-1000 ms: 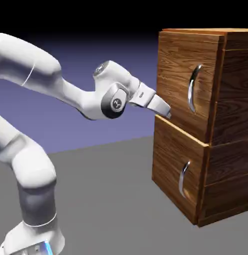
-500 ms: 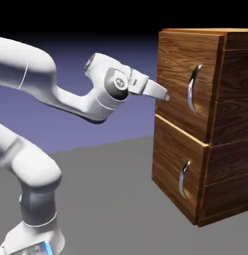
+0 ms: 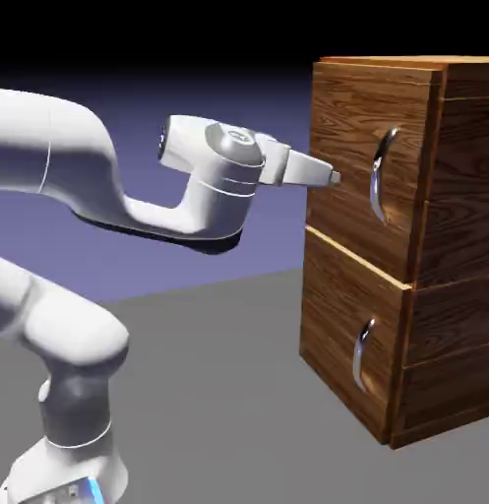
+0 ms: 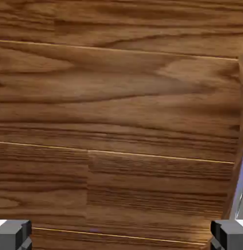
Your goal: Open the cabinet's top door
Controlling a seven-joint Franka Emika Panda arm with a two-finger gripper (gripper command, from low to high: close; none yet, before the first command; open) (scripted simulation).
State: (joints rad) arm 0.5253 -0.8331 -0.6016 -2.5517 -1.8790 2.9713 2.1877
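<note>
While the handle is not yet reached, the approach is what must be got right.

Exterior view, cabinet: the cabinet (image 3: 400, 246) is seen at 3 o'clock of the frame, both panels shut.
Exterior view, target: the top door (image 3: 371, 177) is the upper panel, with its handle (image 3: 381, 175) set vertically near the panel's right side.
Exterior view, claw: the gripper (image 3: 332, 178) is held level at the door's left edge, at 9 o'clock from the handle and apart from it.
Hand view, surface: wood grain of the cabinet (image 4: 118, 97) fills the frame (part of the handle is shown at the right edge).
Hand view, claw: the fingertips (image 4: 13, 234) are seen at 7 and 5 o'clock, spread wide, nothing between them.
Advice: the hand should be carried toward 3 o'clock until the handle lies between the tips, then closed squarely before any pull is made.
</note>
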